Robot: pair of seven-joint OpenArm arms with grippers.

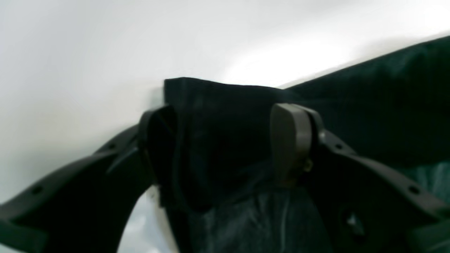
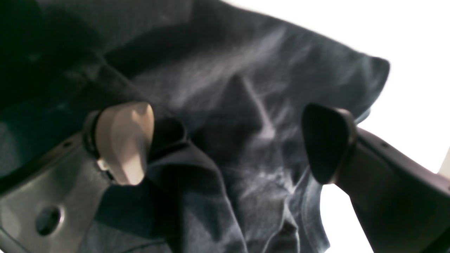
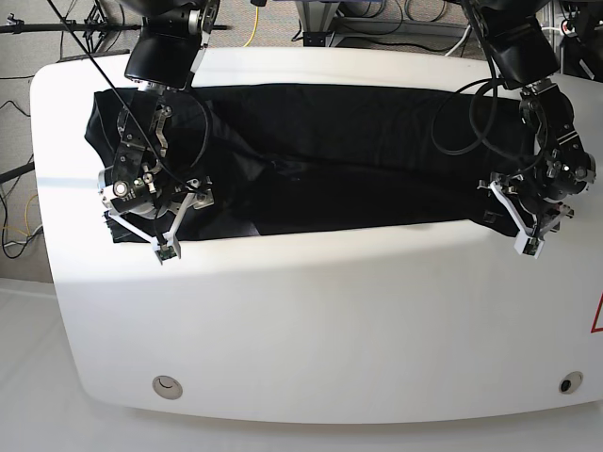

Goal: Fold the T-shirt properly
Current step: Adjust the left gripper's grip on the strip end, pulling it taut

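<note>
Wrist views: T-shirt [image 2: 225, 105] fabric lies between both arms' spread, unclamped fingers [image 1: 291, 140], gripping nothing.

One shirt, one table, two grippers.

One black T-shirt [image 3: 330, 151] lies spread across one white table [image 3: 330, 320]. Two robot arms reach over it, each ending in one gripper: the left gripper [image 3: 521, 215] and the right gripper [image 3: 155, 218], each with two fingers. Two small round holes mark the table's near edge, one toward each corner.
</note>
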